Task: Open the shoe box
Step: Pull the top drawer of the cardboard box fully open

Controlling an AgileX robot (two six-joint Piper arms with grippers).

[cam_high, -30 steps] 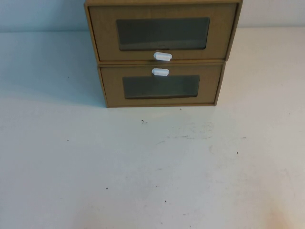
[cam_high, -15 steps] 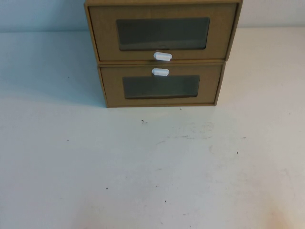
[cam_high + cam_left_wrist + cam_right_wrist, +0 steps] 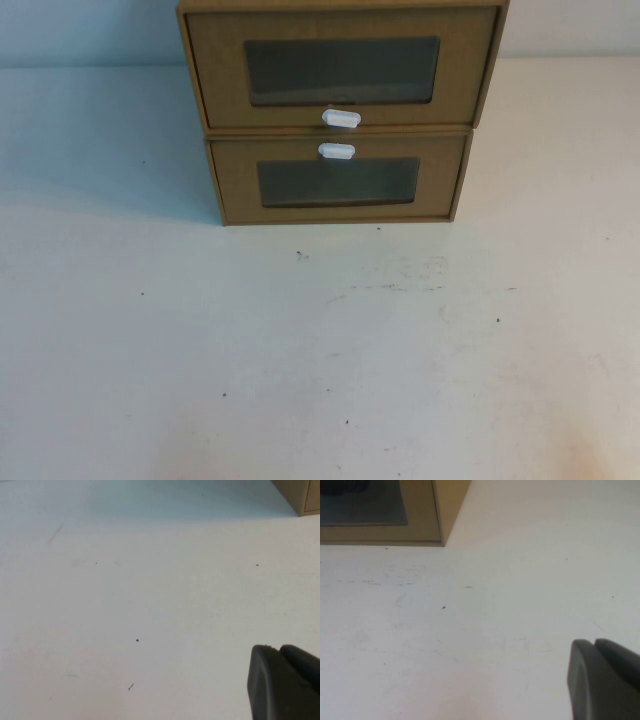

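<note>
Hovering over the white table (image 3: 125,605), the left gripper (image 3: 279,650) has its two dark fingers pressed together, holding nothing. The right gripper (image 3: 595,643), likewise closed and empty, is clear of the lower shoe box (image 3: 337,185), which sits shut beneath the upper shoe box (image 3: 340,65) at the table's far middle.

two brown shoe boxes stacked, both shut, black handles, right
No: the high view shows the upper handle and lower handle white, not black. The stacked shoe boxes are shut. Left gripper and right gripper hover over the table.
</note>
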